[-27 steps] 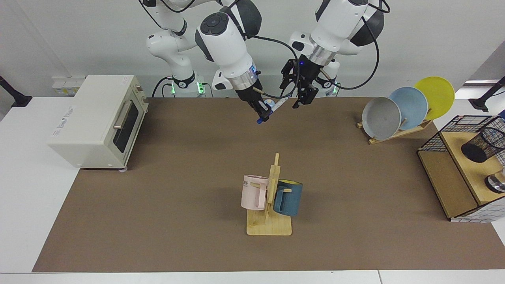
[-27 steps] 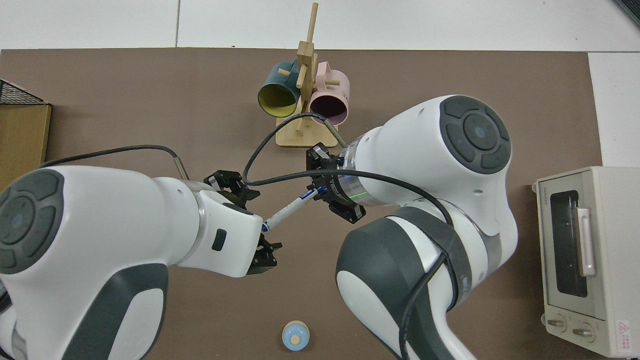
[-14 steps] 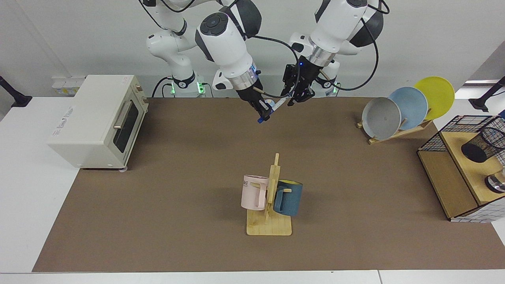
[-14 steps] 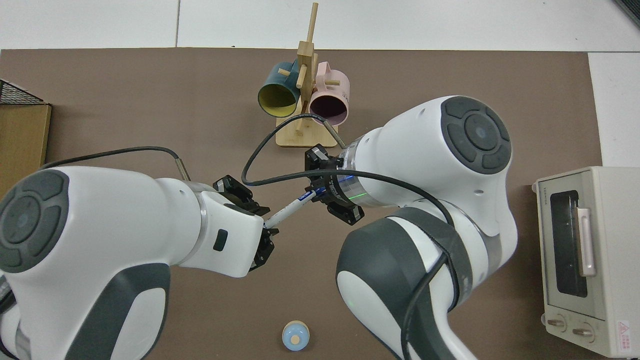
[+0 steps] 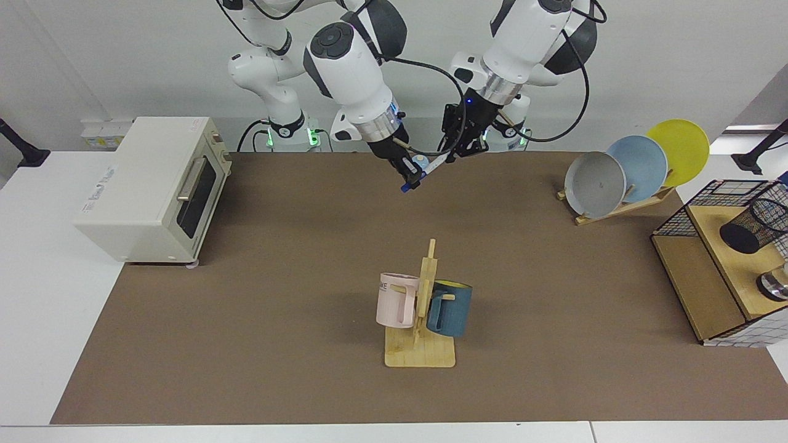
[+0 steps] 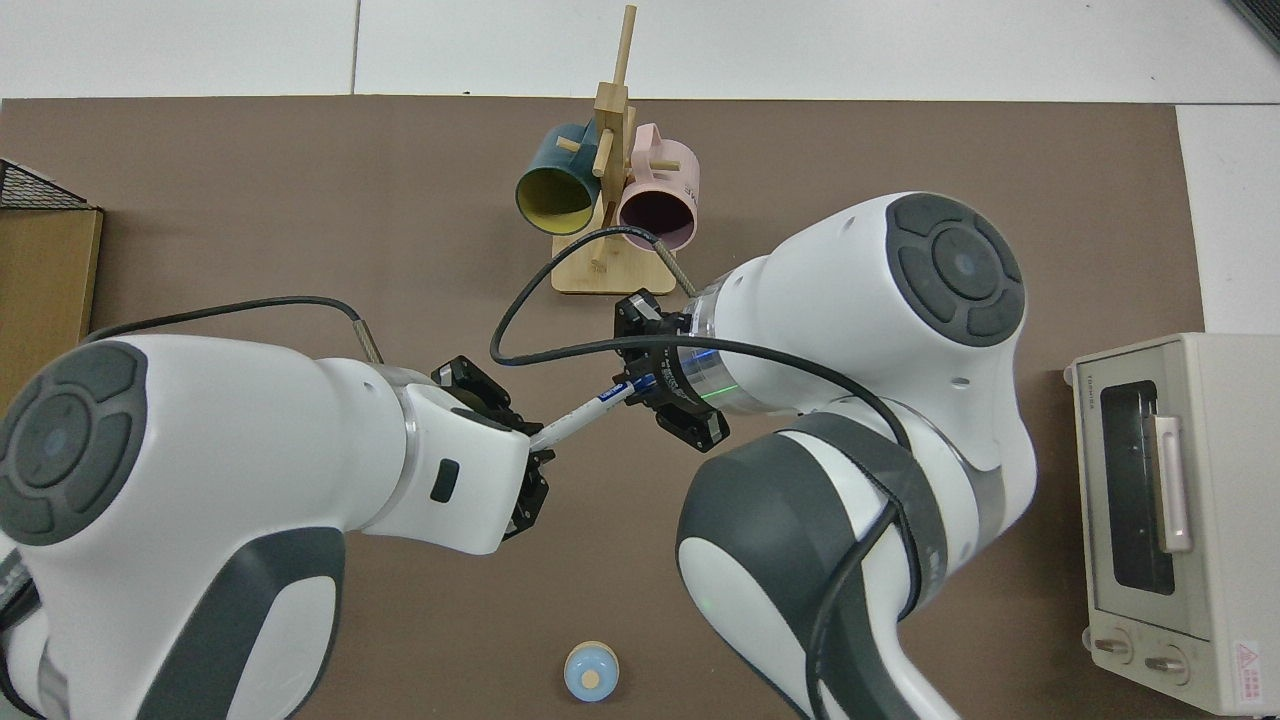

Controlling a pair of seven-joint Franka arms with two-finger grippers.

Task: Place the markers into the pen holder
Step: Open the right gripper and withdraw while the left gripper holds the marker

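A slim white marker [image 5: 433,166] with blue ends hangs slanted above the back of the brown mat, bridging both grippers. My right gripper [image 5: 411,178] is shut on its lower blue end. My left gripper [image 5: 451,154] has its fingers shut around the upper end. In the top view the marker [image 6: 580,415] spans from the right gripper [image 6: 635,385] to the left gripper [image 6: 530,455], which hides its tip. The pen holder [image 5: 754,224], a small black mesh cup, lies tilted on the wooden shelf at the far right, well away from both grippers.
A mug rack [image 5: 422,307] with a pink and a blue mug stands mid-mat. A toaster oven [image 5: 154,184] sits at the left; a plate rack [image 5: 634,169] and a wire basket with wooden shelves [image 5: 708,246] sit at the right. A small blue round object [image 6: 590,672] lies under the arms.
My left gripper moved in onto the marker's upper end and went from wide open to shut around it. The right gripper kept hold of the marker and barely moved.
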